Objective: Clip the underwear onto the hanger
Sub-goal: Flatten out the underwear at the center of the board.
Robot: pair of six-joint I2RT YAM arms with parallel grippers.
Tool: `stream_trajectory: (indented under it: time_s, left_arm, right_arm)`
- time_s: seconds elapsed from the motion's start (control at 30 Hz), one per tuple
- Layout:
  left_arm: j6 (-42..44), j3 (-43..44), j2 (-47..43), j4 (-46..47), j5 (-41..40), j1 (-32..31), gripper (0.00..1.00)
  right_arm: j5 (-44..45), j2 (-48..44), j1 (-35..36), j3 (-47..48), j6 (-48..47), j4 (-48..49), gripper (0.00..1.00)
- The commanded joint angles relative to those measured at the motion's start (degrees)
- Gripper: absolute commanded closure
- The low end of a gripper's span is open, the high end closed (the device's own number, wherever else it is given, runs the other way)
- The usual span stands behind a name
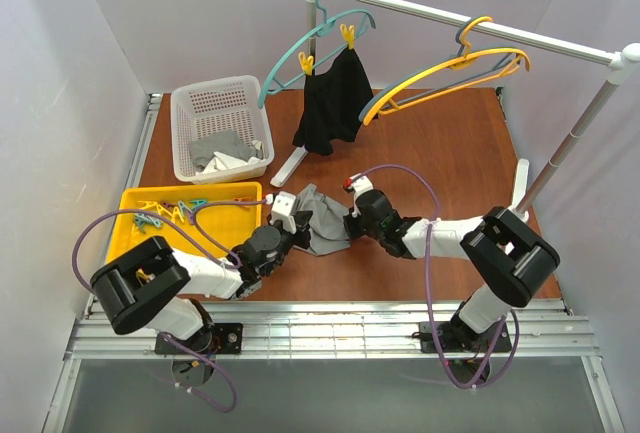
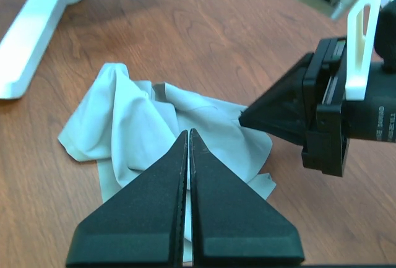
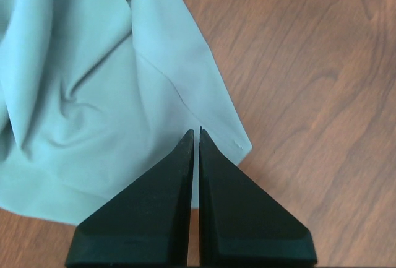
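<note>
The left gripper (image 2: 189,133) and right gripper (image 3: 197,133) both have jaws pressed together, and the underwear (image 2: 124,125) lies beneath the tips of the 2.

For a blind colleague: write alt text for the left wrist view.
The closed left end effector hovers above crumpled grey underwear on a wooden table. The closed right end effector meets the cloth's right edge; a white rack foot lies top left.

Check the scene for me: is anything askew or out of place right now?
The underwear lies crumpled on the table, not flat, with the left gripper and right gripper closed above it. The yellow hanger hangs tilted on the rail, nested against a grey hanger. Nothing looks spilled or damaged.
</note>
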Motion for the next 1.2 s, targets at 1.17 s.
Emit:
stream_trajectory:
  time_s: [1.17]
  left_arm:
    - [-11.8,-1.9,18.9,3.5,6.8,-8.5,1.00]
  right_arm:
    - [-6.1,20.0,-12.9,23.9,-0.5,-5.6,0.99]
